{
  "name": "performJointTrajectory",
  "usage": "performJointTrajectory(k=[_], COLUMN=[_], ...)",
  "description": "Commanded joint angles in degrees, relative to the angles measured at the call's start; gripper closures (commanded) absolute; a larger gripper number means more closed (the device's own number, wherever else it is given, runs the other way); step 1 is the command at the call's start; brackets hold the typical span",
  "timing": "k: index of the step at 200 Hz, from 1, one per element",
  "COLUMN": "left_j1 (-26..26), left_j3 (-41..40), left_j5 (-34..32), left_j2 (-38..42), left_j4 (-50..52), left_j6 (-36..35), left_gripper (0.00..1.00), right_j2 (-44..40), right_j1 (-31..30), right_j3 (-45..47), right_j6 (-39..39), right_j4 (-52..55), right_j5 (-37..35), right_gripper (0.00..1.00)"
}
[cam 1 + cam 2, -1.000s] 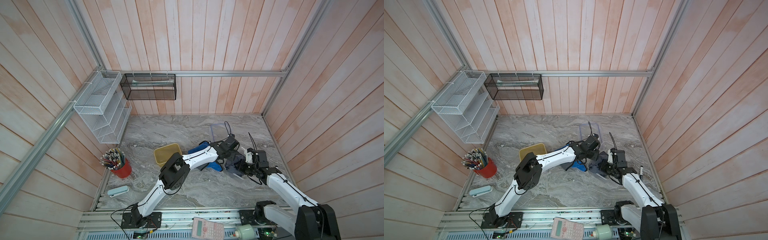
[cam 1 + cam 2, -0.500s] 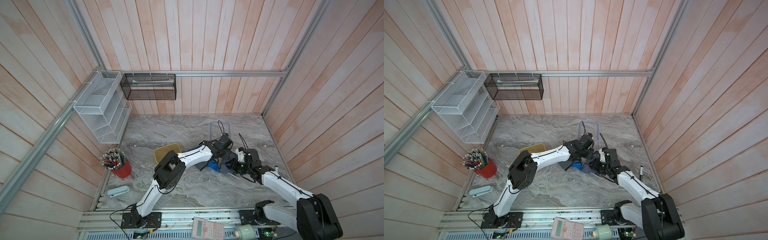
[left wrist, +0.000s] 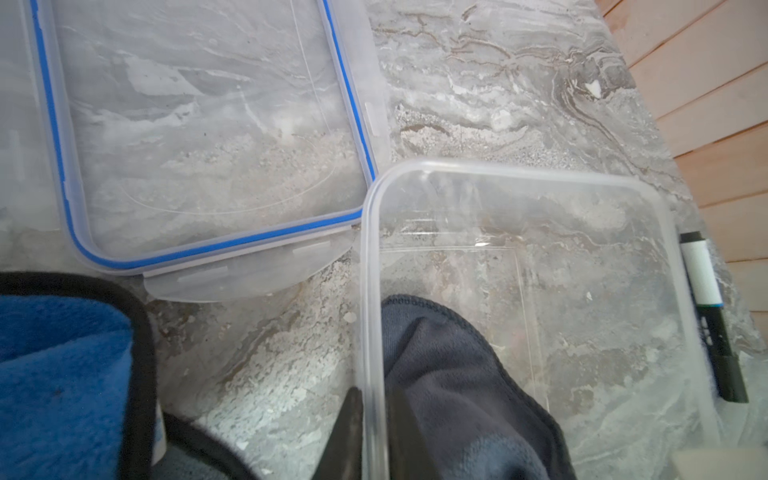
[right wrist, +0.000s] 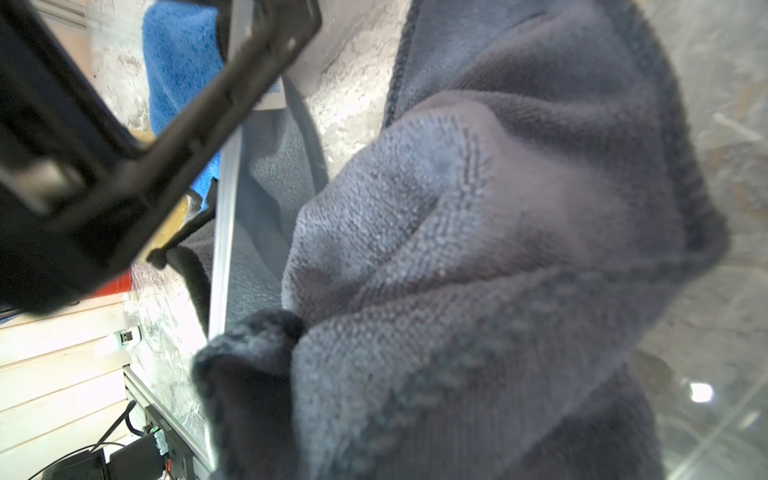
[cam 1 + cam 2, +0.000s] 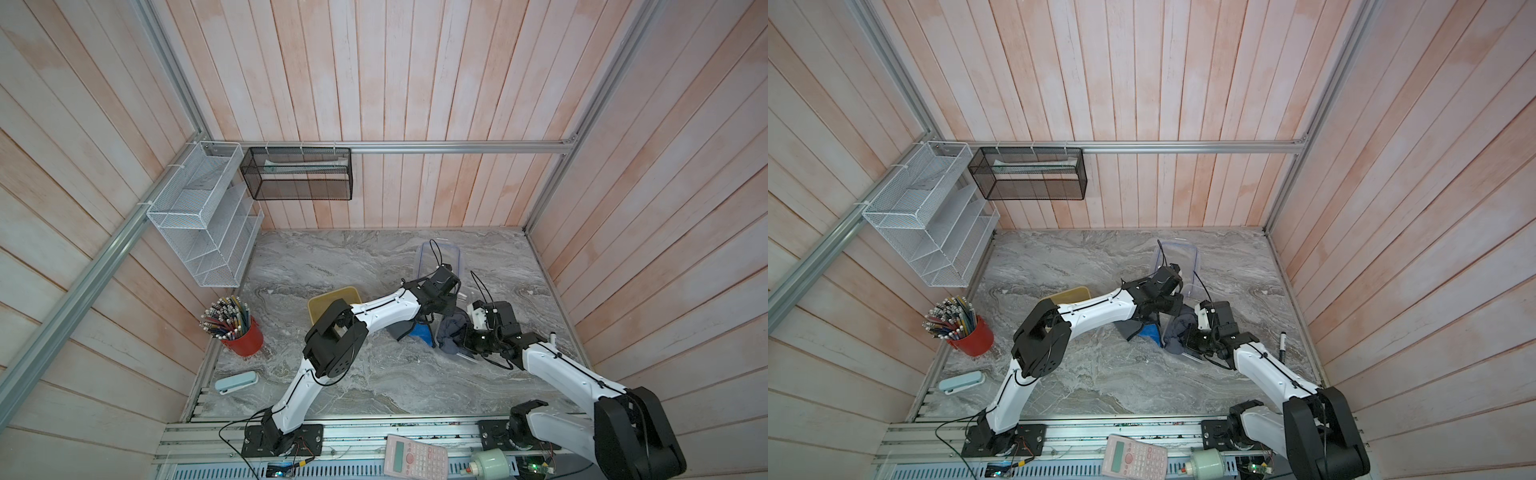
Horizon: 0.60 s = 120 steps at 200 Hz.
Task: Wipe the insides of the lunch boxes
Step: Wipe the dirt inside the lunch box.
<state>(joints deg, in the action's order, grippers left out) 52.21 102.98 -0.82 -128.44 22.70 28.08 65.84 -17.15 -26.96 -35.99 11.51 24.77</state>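
The clear lunch box (image 3: 519,173) sat open on the marble table (image 5: 374,386), at about 3 o'clock from the table's middle in the top views. The left gripper (image 3: 373,397) straddled the box's side wall, one finger (image 3: 349,432) outside and the other inside, pinching the wall between them. A grey cloth (image 3: 457,374) lay bunched inside the box against that same wall.

The right gripper (image 5: 464,341) reached into the box from 4 o'clock. Its fingers were buried in the folds of the grey cloth and could not be seen. They were pressed close together, and the cloth gathered up tight around them in the right wrist view.

The blue-rimmed lid (image 5: 440,257) lay flat at 12 o'clock of the clear box, one corner touching the box's rim in the left wrist view. A blue cloth (image 5: 420,333) lay crumpled just beside the box at 9 o'clock, partly under the left arm. The yellow lunch box (image 5: 332,301) stood farther out at 9 o'clock, part of it hidden by the same arm. A black and white marker (image 3: 706,311) lay just outside the clear box at 3 o'clock, by the wooden wall.
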Motion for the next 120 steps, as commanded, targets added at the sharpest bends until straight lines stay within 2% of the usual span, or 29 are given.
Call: performJointTrajectory(k=[1,26,53,78,87,120], left_j1=[-0.9,-0.9,-0.9,-1.0,-1.1,-0.9], left_j3=[-0.8,-0.8,-0.6,-0.5,-0.5,-1.5], left_j5=[-0.7,-0.2,-1.3,-1.5,-1.3,-0.7], left_j2=[0.0,-0.3,-0.2,-0.2,-0.1,0.5], left_j4=[-0.6,-0.6,-0.2,-0.5,-0.7,-2.3], left_j6=[-0.5,-0.7,-0.8,-1.0,-0.8,-0.2], left_gripper=[0.86,0.87,0.91,1.0,1.0,1.0], right_j2=[0.6,0.2,-0.1,1.1,1.7,5.9], right_j1=[-0.1,-0.1,-0.2,-0.3,-0.6,-3.8], right_j3=[1.7,1.4,-0.9,-4.0,-5.7,-10.7], right_j6=[1.5,1.9,4.2,4.0,4.0,5.4], right_j4=[7.0,8.6,13.4,15.7,16.4,19.9], right_j5=[-1.5,-3.2,-8.7,-11.7,-12.5,-22.2], right_gripper=[0.99,1.0,1.0,1.0,1.0,1.0])
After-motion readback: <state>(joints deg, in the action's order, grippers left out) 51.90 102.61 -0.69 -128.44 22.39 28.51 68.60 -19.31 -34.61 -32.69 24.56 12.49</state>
